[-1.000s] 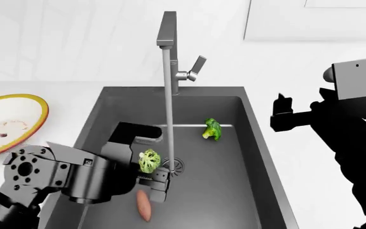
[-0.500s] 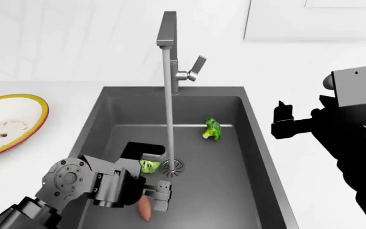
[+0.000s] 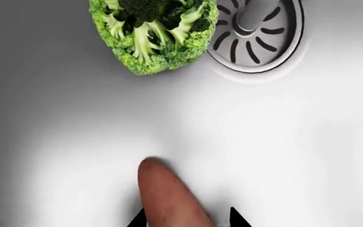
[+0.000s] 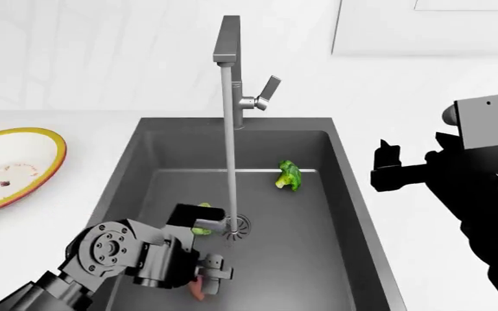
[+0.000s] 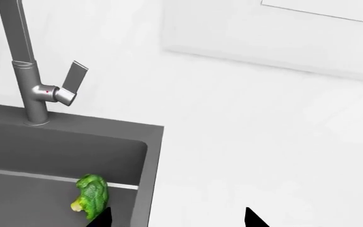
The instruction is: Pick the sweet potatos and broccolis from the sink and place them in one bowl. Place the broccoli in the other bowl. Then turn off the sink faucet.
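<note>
sweet potato [image 3: 168, 198]: reddish-tan, tapered, smooth | left end effector [image 3: 185, 220]: spread, straddling it | right: spread, empty

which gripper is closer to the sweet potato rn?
Left. The left gripper is down in the sink right over the sweet potato; the right gripper hangs above the counter beside the basin.

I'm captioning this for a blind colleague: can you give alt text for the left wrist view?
A sweet potato lies on the grey sink floor, its end between the open left pincer tips. Beyond it, a broccoli floret sits beside the round drain strainer.
</note>
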`<state>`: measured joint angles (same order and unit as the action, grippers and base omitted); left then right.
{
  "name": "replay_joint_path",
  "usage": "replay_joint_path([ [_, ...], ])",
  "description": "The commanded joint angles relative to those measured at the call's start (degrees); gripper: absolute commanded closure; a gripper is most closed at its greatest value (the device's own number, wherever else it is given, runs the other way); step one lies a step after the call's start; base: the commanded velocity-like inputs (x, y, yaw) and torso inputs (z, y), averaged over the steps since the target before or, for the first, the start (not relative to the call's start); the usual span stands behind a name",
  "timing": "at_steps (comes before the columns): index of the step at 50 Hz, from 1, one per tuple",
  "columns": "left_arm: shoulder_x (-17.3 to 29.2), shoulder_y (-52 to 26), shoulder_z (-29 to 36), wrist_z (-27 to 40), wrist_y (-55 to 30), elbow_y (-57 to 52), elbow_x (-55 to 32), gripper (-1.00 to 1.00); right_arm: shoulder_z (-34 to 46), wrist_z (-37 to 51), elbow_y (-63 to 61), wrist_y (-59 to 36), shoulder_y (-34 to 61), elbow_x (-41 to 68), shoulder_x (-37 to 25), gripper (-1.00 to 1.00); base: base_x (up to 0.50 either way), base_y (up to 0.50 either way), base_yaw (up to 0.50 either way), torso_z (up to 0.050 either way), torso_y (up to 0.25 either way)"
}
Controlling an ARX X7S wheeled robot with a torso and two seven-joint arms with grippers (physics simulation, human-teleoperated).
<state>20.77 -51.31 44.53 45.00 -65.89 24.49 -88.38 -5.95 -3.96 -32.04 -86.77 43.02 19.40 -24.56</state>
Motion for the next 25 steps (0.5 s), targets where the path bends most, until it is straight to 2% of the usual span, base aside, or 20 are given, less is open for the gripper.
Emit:
replay_joint_path([
  [1,1.63,-0.70,-3.81,2.86,2.31,-1.18,-3.87,1.00,-1.08,-0.51,-0.90,-0.32,-0.97,0.46,0.13,-1.00,0.00,0.00,0.00,0.000,0.000],
  [3,3.30,-1.50,-3.37,2.12,2.74,-4.04,-1.83,1.00,-1.32,-0.48,-0.09,0.26,-0.67,0.37,-0.02,-1.00,0.00,0.00,0.00,0.000,0.000],
  [4,3.26,-1.18,-4.70,3.81,2.19,-2.75,-4.79,1.00,-1.34,-0.45,0.07,0.16,-0.42,0.42,-0.04,-1.00,0.00,0.00,0.00,0.000,0.000],
  [12,8.04,-1.70,-6.96,5.75,1.67,-12.80,-6.88,1.00,-0.91,-0.04,0.03,-0.23,0.90,0.92,-0.18,-1.00,0.00,0.00,0.00,0.000,0.000],
  [19,9.99,-2.71,-9.36,8.65,1.93,-17.02,-10.04,1.00,0.26,0.29,0.94,0.38,1.40,1.19,0.14,-1.00,0.00,0.00,0.00,0.000,0.000],
  [25,11.99,-4.30,-10.01,4.54,2.84,-22.77,-5.89,1.00,0.52,0.54,1.39,1.14,1.18,1.33,0.46,-1.00,0.00,0.00,0.00,0.000,0.000],
])
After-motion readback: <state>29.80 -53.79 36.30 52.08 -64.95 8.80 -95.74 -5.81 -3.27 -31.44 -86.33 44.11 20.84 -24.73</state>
